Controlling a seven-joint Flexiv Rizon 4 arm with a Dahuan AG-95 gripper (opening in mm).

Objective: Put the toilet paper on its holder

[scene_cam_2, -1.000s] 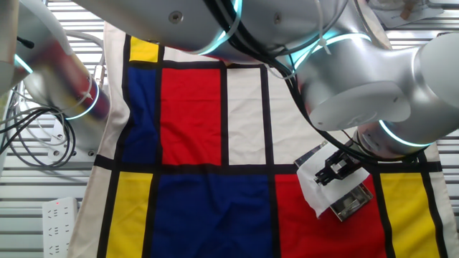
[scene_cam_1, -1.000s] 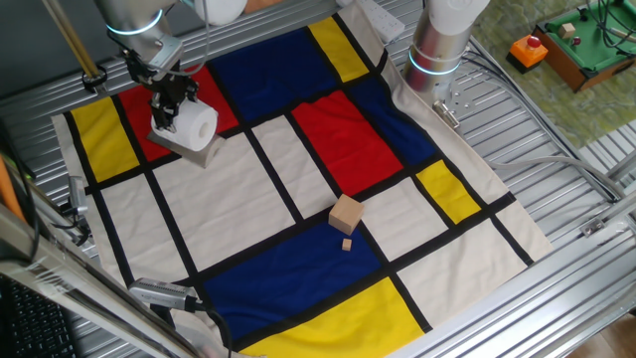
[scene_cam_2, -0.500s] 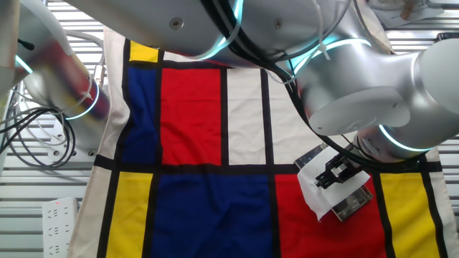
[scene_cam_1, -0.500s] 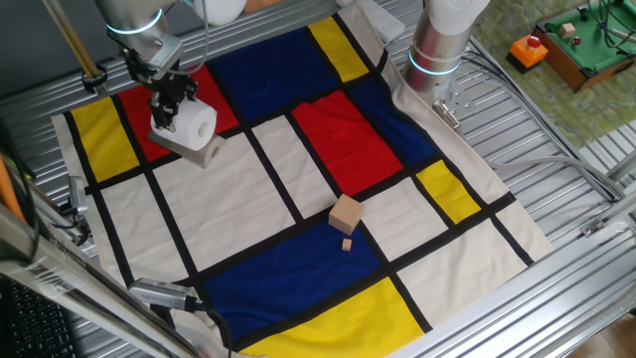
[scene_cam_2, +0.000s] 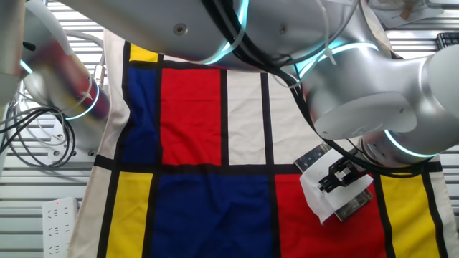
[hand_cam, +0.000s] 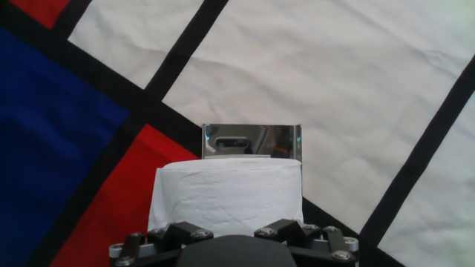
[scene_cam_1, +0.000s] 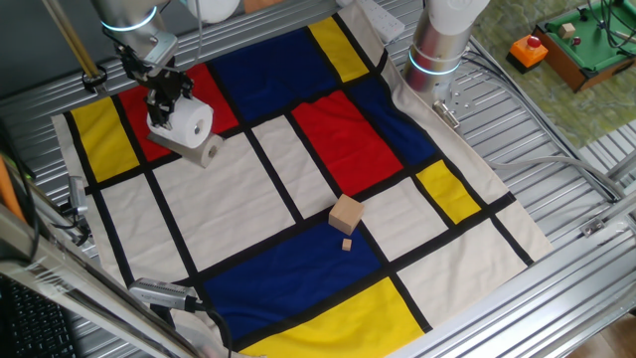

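Note:
The toilet paper (scene_cam_1: 191,123) is a plump white roll held over the red and white patches at the cloth's far left. My gripper (scene_cam_1: 165,97) is shut on it from above. The grey metal holder (scene_cam_1: 206,153) sits right under the roll on the cloth. In the other fixed view the roll (scene_cam_2: 318,195) hangs under the black gripper (scene_cam_2: 337,176), with the holder (scene_cam_2: 353,205) partly covered below it. In the hand view the roll (hand_cam: 227,194) fills the space in front of my gripper (hand_cam: 230,236). The holder's shiny plate (hand_cam: 252,141) stands just behind the roll. My fingertips are hidden.
A tan wooden cube (scene_cam_1: 346,213) and a small wooden piece (scene_cam_1: 347,244) lie near the middle of the cloth. Another silver arm base (scene_cam_1: 437,48) stands at the far right corner. A white power strip (scene_cam_2: 60,212) lies off the cloth's edge.
My gripper and the roll have shifted slightly toward the far left over the holder. The cube has not moved.

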